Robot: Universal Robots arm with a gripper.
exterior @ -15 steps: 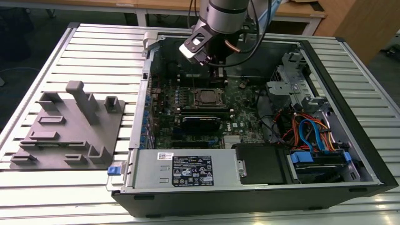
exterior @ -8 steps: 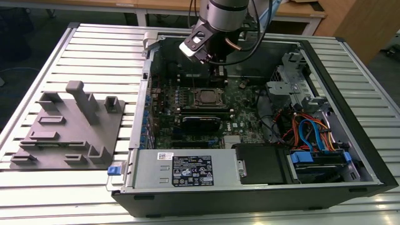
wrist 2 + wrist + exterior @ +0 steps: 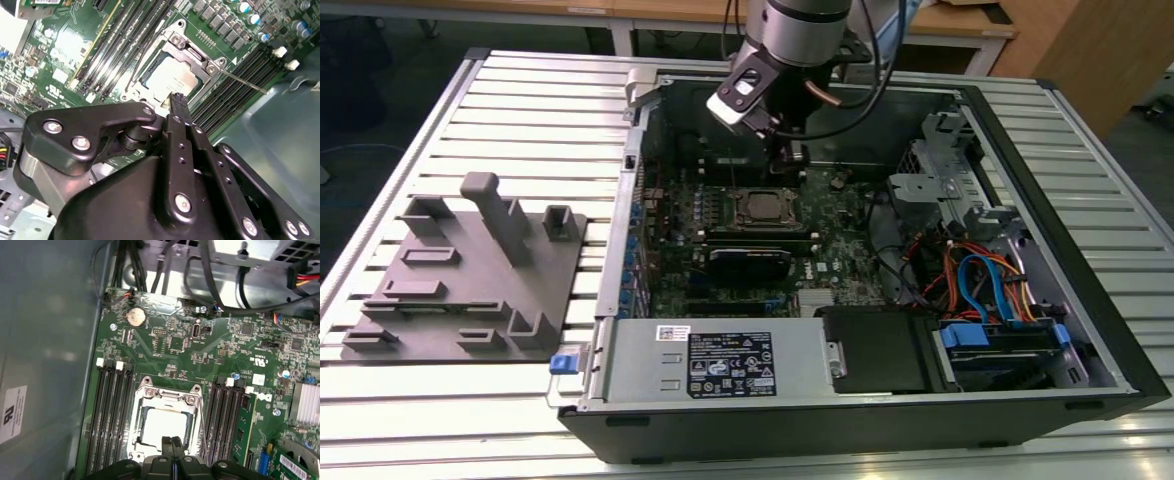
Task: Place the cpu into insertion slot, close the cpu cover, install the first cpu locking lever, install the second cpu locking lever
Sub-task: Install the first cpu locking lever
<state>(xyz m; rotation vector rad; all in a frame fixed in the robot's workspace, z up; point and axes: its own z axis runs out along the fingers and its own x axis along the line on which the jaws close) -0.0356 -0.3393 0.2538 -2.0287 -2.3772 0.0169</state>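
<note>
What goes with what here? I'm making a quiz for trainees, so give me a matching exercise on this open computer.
1 cpu
2 cpu cover
3 gripper
4 grey fixture plate

A fingers shut together
B outside the case, on the exterior view's left
C pale square face showing through a window
D silvery frame lying over the chip

Pairs: 1-C, 2-D, 3-A, 4-B

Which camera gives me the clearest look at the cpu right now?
The first wrist view: the cpu faces the camera nearly square-on inside the cpu cover, with the gripper overlapping one edge. The second wrist view shows it at a slant, the exterior view from far off.
</note>
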